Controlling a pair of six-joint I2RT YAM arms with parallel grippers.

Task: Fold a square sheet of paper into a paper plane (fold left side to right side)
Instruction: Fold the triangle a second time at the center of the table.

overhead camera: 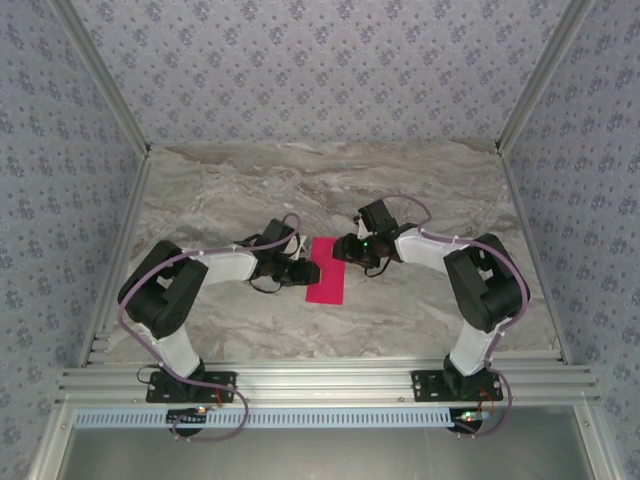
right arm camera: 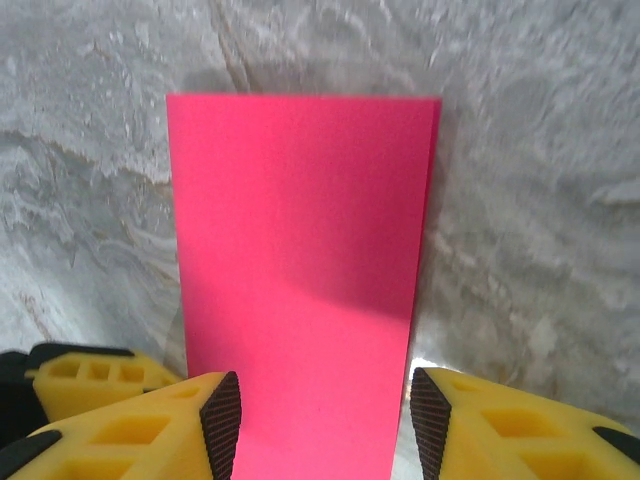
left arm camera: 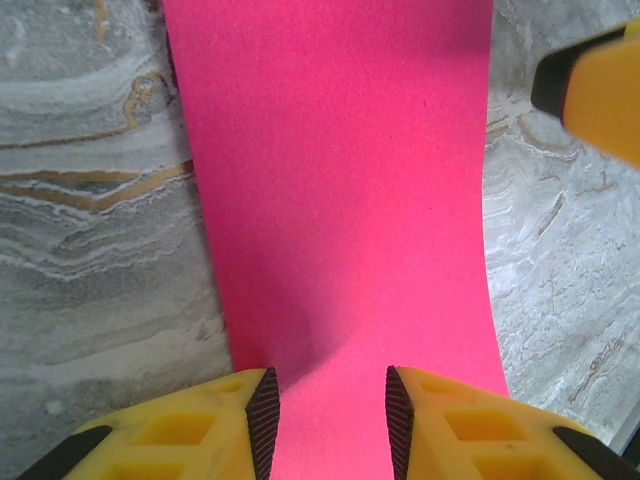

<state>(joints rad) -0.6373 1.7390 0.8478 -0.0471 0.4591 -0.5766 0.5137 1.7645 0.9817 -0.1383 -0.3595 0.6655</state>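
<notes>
The square sheet of paper [overhead camera: 325, 270] is bright magenta-pink and lies on the marble table as a narrow rectangle, not a paper plane. My left gripper [overhead camera: 305, 272] is at its left edge. In the left wrist view the paper [left arm camera: 340, 180] runs away under the left gripper [left arm camera: 325, 385], whose jaws stand apart above it. My right gripper [overhead camera: 346, 250] is at the sheet's far right end. In the right wrist view its open jaws [right arm camera: 325, 395] straddle the width of the paper [right arm camera: 300, 250], which has two layers along its right edge.
The grey marble tabletop [overhead camera: 420, 190] is ringed by patterned walls, with an aluminium rail [overhead camera: 320, 380] along the near edge. A yellow finger of the right gripper [left arm camera: 600, 85] shows in the left wrist view. A finger of the left gripper [right arm camera: 80, 375] shows in the right wrist view.
</notes>
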